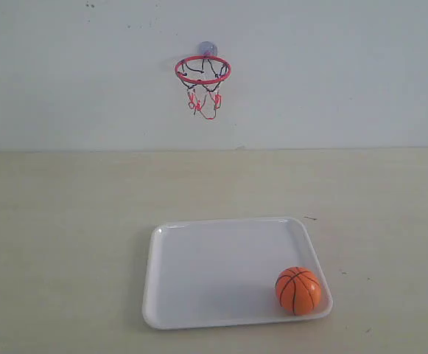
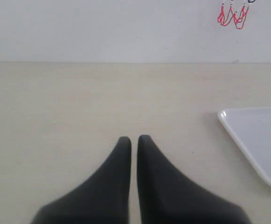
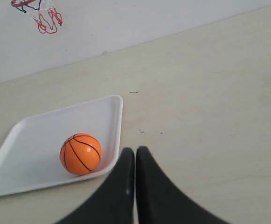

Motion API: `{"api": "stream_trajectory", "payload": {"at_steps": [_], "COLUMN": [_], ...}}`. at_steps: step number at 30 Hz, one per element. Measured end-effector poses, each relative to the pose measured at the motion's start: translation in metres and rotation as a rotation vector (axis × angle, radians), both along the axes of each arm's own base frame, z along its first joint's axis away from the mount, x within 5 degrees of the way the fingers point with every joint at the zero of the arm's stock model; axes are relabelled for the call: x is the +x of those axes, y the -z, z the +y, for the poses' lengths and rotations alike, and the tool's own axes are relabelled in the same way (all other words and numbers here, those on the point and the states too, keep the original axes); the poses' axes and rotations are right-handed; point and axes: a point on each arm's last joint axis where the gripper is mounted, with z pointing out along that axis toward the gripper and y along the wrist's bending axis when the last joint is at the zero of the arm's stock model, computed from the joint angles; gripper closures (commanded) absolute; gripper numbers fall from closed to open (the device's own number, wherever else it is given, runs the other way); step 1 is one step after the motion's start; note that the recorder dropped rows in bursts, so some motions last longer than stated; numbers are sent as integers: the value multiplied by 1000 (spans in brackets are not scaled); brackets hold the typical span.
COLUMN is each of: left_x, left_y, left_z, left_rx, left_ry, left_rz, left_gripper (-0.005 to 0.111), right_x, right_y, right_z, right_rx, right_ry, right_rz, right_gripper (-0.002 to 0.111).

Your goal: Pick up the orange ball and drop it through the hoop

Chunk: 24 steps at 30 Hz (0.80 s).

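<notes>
- From my station I see the orange ball (image 1: 298,290) sitting inside the white tray (image 1: 199,258), tucked into the tray's near right corner in the exterior view, touching or almost touching the raised rim there.
- My right gripper (image 3: 135,151) has its two dark fingers pressed together with only a hairline seam between them, and they grip nothing.
- In the right wrist view the orange ball (image 3: 80,153) lies near that gripper's tips, off to one side of them, with the tray's rim (image 3: 119,121) between ball and fingertips; the gripper itself is over bare worktop (image 3: 210,116), just outside the tray.
- My left gripper (image 2: 134,138) is likewise closed, the fingers nearly meeting, empty, over the pale worktop (image 2: 79,102).
- From the left gripper only one corner of the tray (image 2: 256,140) shows, off to the side and apart from the fingertips; the ball is not in that view.
- The hoop (image 1: 202,70) hangs on the back wall (image 1: 346,74) by its bluish suction cup (image 1: 207,49), red ring level, net (image 1: 202,92) dangling, well beyond both grippers and well apart from the tray.
- The net's red strings show at the far edge of both wrist views (image 2: 232,16) (image 3: 44,18).
</notes>
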Motion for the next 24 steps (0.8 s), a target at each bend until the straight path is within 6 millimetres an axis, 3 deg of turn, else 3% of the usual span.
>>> {"api": "stream_trajectory", "payload": {"at_steps": [14, 24], "left_x": [0, 0], "left_y": [0, 0], "left_z": [0, 0], "left_rx": [0, 0], "left_ry": [0, 0], "left_rz": [0, 0], "left_gripper": [103, 103], "right_x": [0, 3], "right_y": [0, -17], "right_z": [-1, 0], "right_rx": [-122, -75], "right_ry": [-23, -10], "right_rz": [-29, -210], "right_gripper": [108, 108]}}
